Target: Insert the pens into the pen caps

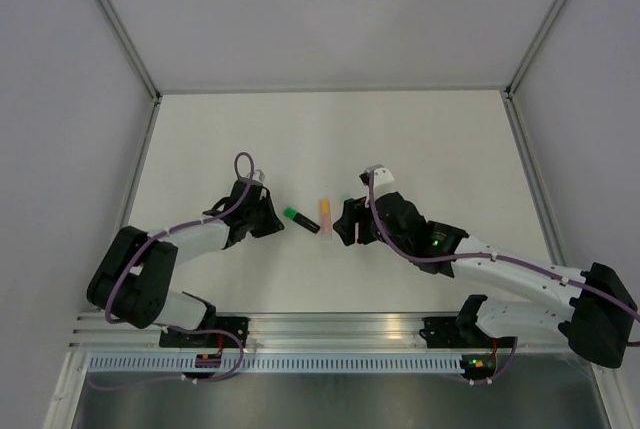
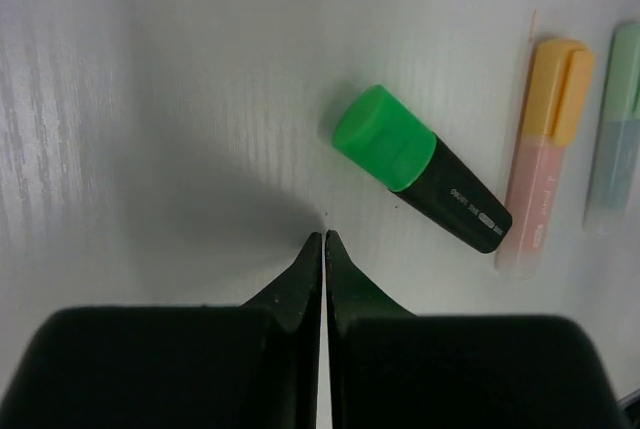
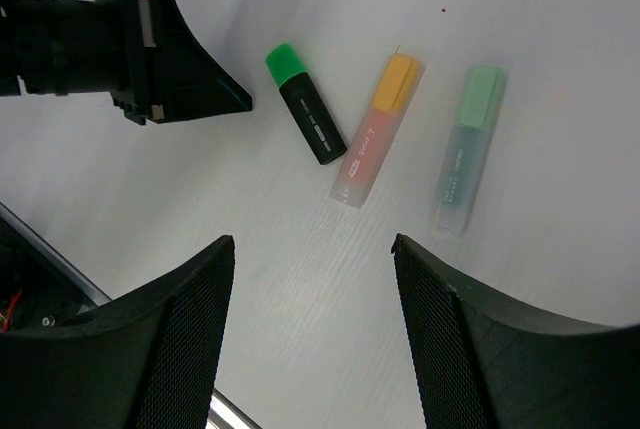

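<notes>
Nearest, the left gripper (image 2: 323, 241) is pinched tight on nothing, tips pointing along the white tabletop (image 2: 150, 99) and stopping just short of the black marker (image 2: 430, 177). That one has a glossy barrel and a chunky bright-green end, and it's lying flat, angled. Just beyond the black marker lies the orange marker (image 2: 540, 149) with its frosted pink body, then the pale green marker (image 2: 618, 119). The right gripper (image 3: 312, 244) is spread wide and empty, on the markers' far side. Its wrist camera catches all three; overhead, the pale green marker hides beneath that arm.
</notes>
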`<state>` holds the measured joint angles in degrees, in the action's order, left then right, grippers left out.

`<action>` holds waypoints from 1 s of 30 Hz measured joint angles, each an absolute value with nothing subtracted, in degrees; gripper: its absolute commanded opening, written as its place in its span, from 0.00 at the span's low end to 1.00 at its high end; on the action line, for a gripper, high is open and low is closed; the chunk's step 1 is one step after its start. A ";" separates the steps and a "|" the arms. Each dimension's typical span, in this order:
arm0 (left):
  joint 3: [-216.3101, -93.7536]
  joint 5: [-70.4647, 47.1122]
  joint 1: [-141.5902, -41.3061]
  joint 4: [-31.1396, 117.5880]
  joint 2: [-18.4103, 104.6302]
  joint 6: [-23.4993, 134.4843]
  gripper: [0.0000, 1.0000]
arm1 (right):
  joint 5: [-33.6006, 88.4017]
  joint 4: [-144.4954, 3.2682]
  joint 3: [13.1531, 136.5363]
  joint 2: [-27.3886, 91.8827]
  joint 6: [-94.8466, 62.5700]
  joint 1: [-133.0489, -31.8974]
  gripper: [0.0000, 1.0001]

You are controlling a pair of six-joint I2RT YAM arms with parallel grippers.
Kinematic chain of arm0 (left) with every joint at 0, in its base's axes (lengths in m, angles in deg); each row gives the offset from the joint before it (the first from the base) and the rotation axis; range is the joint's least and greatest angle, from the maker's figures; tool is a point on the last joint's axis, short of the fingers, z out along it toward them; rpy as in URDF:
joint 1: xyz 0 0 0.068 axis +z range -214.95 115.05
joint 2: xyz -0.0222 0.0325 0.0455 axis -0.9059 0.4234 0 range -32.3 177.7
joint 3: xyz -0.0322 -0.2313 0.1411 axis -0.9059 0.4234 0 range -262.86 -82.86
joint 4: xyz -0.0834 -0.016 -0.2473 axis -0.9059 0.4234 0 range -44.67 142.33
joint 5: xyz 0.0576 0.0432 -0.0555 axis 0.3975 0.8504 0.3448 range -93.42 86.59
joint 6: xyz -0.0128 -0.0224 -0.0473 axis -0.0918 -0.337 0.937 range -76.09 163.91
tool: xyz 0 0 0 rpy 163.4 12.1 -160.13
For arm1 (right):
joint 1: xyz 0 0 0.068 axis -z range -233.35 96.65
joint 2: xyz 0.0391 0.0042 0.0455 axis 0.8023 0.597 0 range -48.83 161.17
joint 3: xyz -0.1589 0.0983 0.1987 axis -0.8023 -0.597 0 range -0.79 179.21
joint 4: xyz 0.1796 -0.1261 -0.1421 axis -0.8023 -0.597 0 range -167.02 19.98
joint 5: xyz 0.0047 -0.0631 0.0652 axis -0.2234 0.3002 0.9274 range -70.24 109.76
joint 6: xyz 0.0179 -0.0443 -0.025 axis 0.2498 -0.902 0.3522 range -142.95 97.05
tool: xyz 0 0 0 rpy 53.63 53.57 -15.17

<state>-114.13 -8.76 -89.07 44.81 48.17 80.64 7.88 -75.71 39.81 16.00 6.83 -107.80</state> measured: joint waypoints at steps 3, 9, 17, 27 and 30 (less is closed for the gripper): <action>-115.07 -9.55 -89.07 44.07 50.53 81.45 0.02 | 8.25 -74.95 39.39 14.19 6.83 -107.80 0.71; -119.37 -9.55 -89.07 43.35 54.77 81.61 0.02 | 9.56 -73.81 38.65 12.73 6.85 -107.80 0.72; -125.36 -9.81 -89.07 41.71 61.92 81.52 0.02 | 10.66 -73.81 37.73 10.82 6.83 -107.80 0.73; -124.88 -3.54 -89.05 49.97 51.06 80.91 0.08 | 10.70 -73.59 36.88 9.69 6.98 -107.80 0.94; -124.40 -4.21 -89.05 50.61 41.74 78.79 0.42 | 10.66 -73.42 36.68 9.69 6.61 -107.80 0.98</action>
<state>-124.40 -4.21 -89.05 50.61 41.74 78.79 10.66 -73.42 36.68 9.69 6.61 -107.80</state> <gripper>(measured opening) 0.192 0.945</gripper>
